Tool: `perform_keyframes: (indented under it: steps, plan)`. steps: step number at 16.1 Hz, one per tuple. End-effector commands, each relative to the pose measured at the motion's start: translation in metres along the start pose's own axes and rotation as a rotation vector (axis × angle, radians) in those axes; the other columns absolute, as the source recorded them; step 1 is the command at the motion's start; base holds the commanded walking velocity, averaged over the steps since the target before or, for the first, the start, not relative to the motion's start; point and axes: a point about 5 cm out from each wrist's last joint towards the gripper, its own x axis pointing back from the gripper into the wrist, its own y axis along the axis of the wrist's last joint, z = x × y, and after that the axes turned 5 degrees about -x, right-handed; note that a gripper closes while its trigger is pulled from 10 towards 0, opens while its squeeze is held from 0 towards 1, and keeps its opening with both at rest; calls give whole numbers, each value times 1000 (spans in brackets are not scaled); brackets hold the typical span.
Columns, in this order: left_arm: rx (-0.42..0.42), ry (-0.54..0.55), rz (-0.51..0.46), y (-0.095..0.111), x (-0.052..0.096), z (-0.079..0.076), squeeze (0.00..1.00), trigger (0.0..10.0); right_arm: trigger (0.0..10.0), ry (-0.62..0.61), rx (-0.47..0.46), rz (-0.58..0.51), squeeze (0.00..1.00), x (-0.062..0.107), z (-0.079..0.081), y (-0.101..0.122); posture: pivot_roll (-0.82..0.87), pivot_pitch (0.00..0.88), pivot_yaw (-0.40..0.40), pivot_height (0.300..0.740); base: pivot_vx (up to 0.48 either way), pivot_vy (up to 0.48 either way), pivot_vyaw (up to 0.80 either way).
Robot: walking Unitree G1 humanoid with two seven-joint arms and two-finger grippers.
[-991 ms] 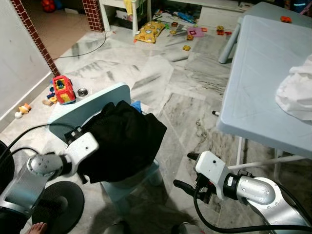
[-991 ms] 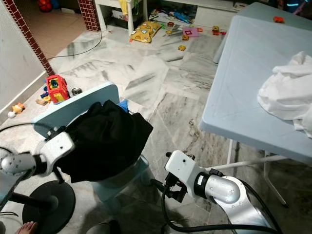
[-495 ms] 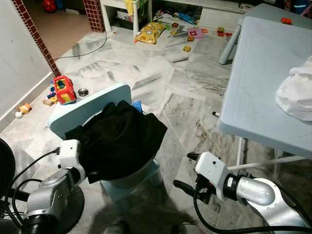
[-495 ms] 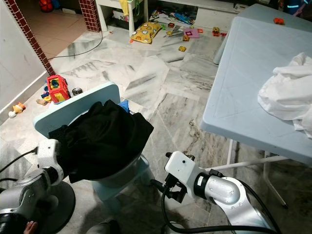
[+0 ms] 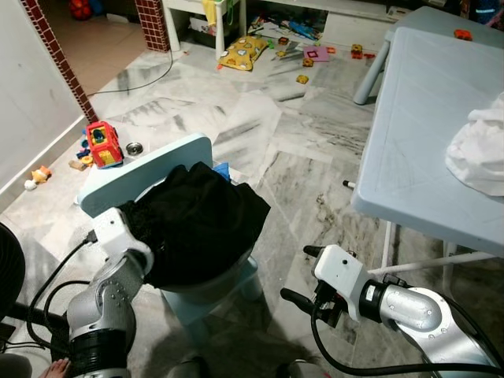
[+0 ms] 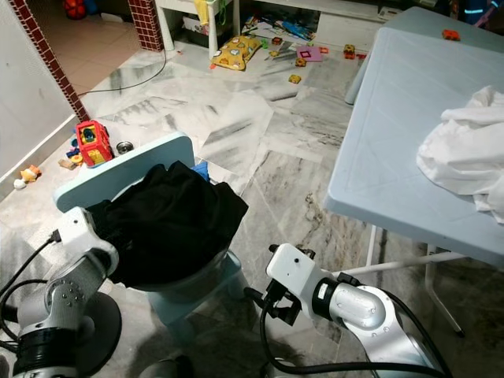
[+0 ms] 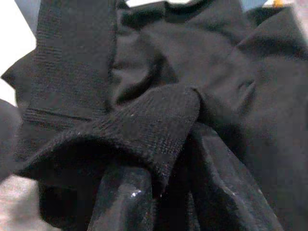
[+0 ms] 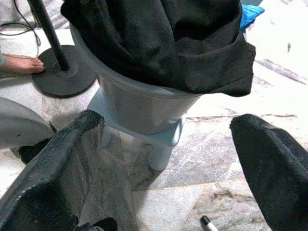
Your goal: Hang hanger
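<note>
Here, eye views: black cloth [image 5: 201,224] lay heaped in a grey bucket on the pale blue chair [image 5: 142,177]; left gripper [image 5: 140,228] was pressed into its near-left edge.

Left wrist: fingers [image 7: 122,197] under a ribbed fold, grip cannot be told.

Right wrist: right gripper [image 8: 168,163] gaped wide, empty, low beside the chair.

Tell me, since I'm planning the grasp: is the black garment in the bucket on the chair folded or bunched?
Bunched: the black garment lies crumpled in a bucket on the light blue chair, hem overhanging.
</note>
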Motion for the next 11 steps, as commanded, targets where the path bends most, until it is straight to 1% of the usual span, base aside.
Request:
perform_keyframes:
  steps: [1, 2, 3, 5, 6, 7, 8, 9, 10, 11]
  plan:
    - [45, 4, 18, -6, 7, -5, 1000, 10000, 10000, 18, 6, 3, 0, -2, 3, -1, -172, 146, -2, 740, 0, 0, 0]
    - [91, 3, 42, -15, 15, -17, 1000, 10000, 10000, 21, 10, 2, 0, -3, 3, -1, -170, 146, -1, 740, 0, 0, 0]
    - [104, 10, 61, -20, 19, -20, 1000, 10000, 10000, 22, 11, 2, 0, -3, 3, 0, -166, 145, -2, 740, 0, 0, 0]
    - [129, 2, 129, -37, 34, -28, 1000, 10000, 10000, 28, 18, 5, 0, -4, 2, -1, -163, 145, -3, 740, 0, 0, 0]
    - [96, 1, 146, -42, 40, -27, 1000, 10000, 10000, 30, 21, 6, 0, -4, 2, -1, -153, 142, -1, 740, 0, 0, 0]
    - [78, 18, 156, -46, 44, -21, 1000, 10000, 10000, 32, 22, 6, 0, -5, 1, -1, -150, 141, -1, 740, 0, 0, 0]
    - [37, 41, 171, -49, 47, -15, 1000, 10000, 10000, 35, 27, 6, 0, -6, 0, -1, -144, 139, 0, 740, 0, 0, 0]
    - [21, 45, 175, -50, 50, -12, 1000, 10000, 10000, 37, 30, 5, 0, -7, 0, -1, -142, 136, 1, 740, 0, 0, 0]
    - [21, 45, 175, -50, 50, -12, 1000, 10000, 10000, 37, 30, 5, 0, -7, 0, -1, -142, 136, 1, 740, 0, 0, 0]
    - [21, 15, 190, -47, 57, -17, 1000, 10000, 10000, 41, 36, 6, 0, -8, 0, -1, -138, 132, 1, 740, 0, 0, 0]
